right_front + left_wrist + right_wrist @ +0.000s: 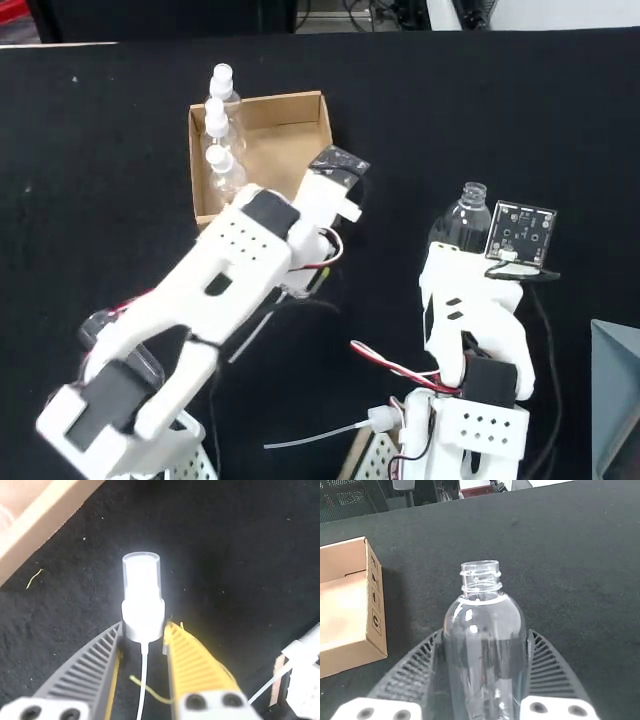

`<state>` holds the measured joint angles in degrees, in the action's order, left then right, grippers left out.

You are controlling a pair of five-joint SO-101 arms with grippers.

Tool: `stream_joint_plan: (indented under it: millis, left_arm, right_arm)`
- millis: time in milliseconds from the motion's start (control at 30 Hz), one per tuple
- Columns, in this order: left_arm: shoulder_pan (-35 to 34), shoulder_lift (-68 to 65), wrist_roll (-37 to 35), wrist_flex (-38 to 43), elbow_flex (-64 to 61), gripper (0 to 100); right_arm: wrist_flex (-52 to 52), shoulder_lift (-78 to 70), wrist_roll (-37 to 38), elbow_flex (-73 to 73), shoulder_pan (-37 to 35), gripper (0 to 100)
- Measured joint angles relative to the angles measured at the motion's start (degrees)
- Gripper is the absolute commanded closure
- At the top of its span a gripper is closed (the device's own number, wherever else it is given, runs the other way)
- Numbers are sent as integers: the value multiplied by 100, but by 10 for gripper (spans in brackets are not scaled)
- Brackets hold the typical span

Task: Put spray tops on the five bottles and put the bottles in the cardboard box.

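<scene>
Near edge of the tabletop [560, 130], between the arm bases: a loose spray top [381, 418] lies flat with its tube trailing left. Further out, the right gripper [486, 634] pinches an uncapped bottle [461, 220] about its body, upright, open neck pointing up. The left gripper [143, 627] clamps a second spray top [143, 592] by its collar, tube running back between the jaws. This top sits left of the bottle's neck and apart from it. In my judgement the left arm must carry it across, tube entering first. Towards the far edge: the cardboard box [262, 101], with three capped bottles [218, 125] along its left wall.
</scene>
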<state>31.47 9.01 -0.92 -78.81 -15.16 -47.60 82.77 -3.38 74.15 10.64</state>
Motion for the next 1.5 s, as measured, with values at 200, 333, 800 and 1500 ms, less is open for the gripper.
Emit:
stream_joint_plan:
  millis: [200,333,800,1500]
  left_arm:
    - [0,914,0,26,-378,971]
    - [0,1521,0,360,-888,971]
    - [-9,3666,9,1266,-2303,971]
    - [-615,5846,-598,1767,-3015,971]
  right_arm:
    - [0,0,0,0,0,868]
    - [0,0,0,0,0,867]
    - [-88,246,0,0,-44,868]
    - [-97,2022,237,835,-1222,868]
